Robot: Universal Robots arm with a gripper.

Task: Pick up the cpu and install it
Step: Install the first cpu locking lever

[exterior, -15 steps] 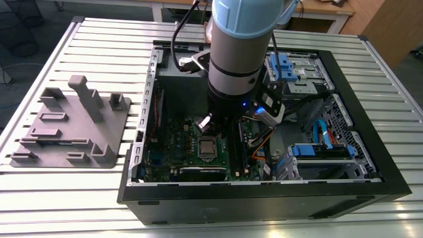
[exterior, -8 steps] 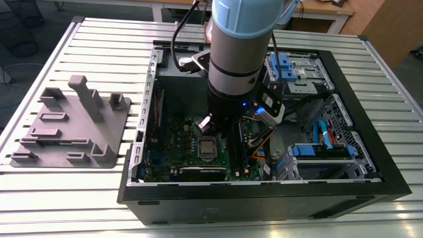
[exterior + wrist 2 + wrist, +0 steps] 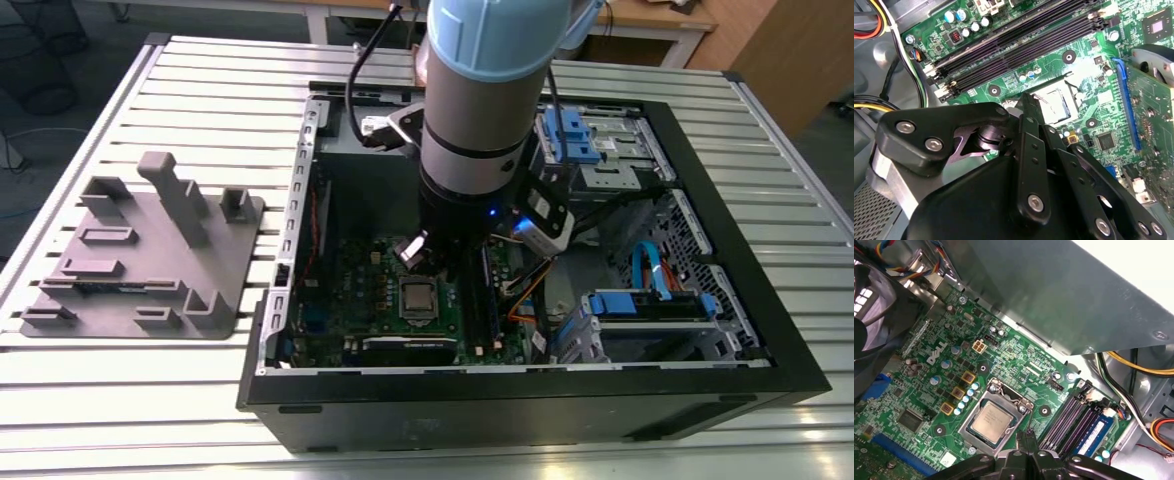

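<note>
Slatted metal table [image 3: 174, 395] carries an open black computer case [image 3: 747, 370] with a green motherboard [image 3: 1019, 360] inside. Seated in the metal-framed socket [image 3: 968, 426] lies the small square silver cpu [image 3: 992, 419]. Just above it hangs the black gripper [image 3: 1026, 437], fingers pressed together and holding nothing.

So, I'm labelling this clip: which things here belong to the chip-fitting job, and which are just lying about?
Part of the job:
- cpu, lying in its socket on the green motherboard
- hand, close above the socket's edge

Just lying about:
- grey holder on the table, at the exterior view's left
- memory slots
- yellow cables
- blue drive brackets
</note>
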